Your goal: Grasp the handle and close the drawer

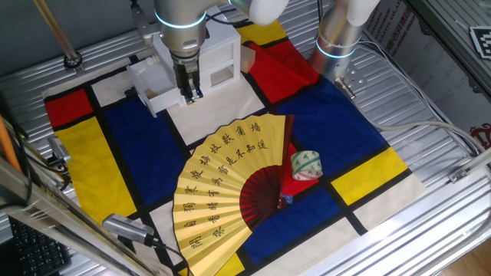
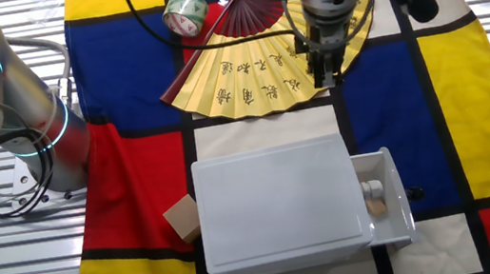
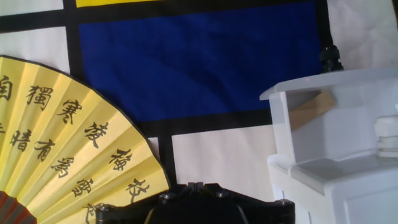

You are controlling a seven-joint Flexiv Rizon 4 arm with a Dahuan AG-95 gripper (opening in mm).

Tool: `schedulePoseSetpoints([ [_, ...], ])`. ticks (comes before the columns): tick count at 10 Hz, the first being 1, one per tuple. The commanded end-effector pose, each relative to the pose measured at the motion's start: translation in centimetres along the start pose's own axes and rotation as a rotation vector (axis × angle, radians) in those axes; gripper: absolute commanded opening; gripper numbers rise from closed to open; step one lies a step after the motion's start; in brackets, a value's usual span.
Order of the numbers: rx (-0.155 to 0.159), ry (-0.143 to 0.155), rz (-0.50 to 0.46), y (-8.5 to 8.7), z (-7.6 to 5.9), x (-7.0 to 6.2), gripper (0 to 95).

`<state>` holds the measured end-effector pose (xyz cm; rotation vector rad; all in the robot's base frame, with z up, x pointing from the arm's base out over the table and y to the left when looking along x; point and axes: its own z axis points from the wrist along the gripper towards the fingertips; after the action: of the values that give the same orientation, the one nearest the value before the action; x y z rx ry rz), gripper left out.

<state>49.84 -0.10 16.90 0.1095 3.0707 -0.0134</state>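
The small white cabinet (image 2: 274,205) stands on the coloured cloth. Its drawer (image 2: 387,205) is pulled out and open; it also shows in one fixed view (image 1: 152,86) and at the right of the hand view (image 3: 323,134). Small items lie inside it. I can make out the small black handle on the white front panel. My gripper (image 2: 324,76) hangs above the cloth, apart from the drawer and off to its side, with the fingers pressed together and nothing between them. It also shows in one fixed view (image 1: 189,95) and in the hand view (image 3: 198,185).
An open yellow fan (image 1: 222,192) lies mid-cloth, and a tape roll (image 1: 305,165) sits by its red base. A tan block (image 2: 182,219) rests beside the cabinet. The arm's base (image 1: 337,38) stands at the cloth's edge. The small black part (image 3: 330,57) on the drawer's front is its handle.
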Motion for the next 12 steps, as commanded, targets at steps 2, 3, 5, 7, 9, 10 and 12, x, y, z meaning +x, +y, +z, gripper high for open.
schedulePoseSetpoints([
  [2,-0.001,0.003,0.008,0.0,1.2,-2.4,0.0],
  [3,-0.001,0.002,0.012,0.1,1.5,-3.5,0.0],
  [5,0.002,0.005,0.020,0.5,1.8,-5.8,0.0],
  [7,0.002,0.009,0.009,-0.1,2.4,-8.5,0.0],
  [9,-0.005,0.013,-0.011,-2.2,3.5,-11.1,0.0],
  [10,-0.005,0.016,-0.014,-2.4,3.6,-11.5,0.0],
  [12,-0.002,0.023,-0.033,-3.9,5.0,-14.6,0.0],
])
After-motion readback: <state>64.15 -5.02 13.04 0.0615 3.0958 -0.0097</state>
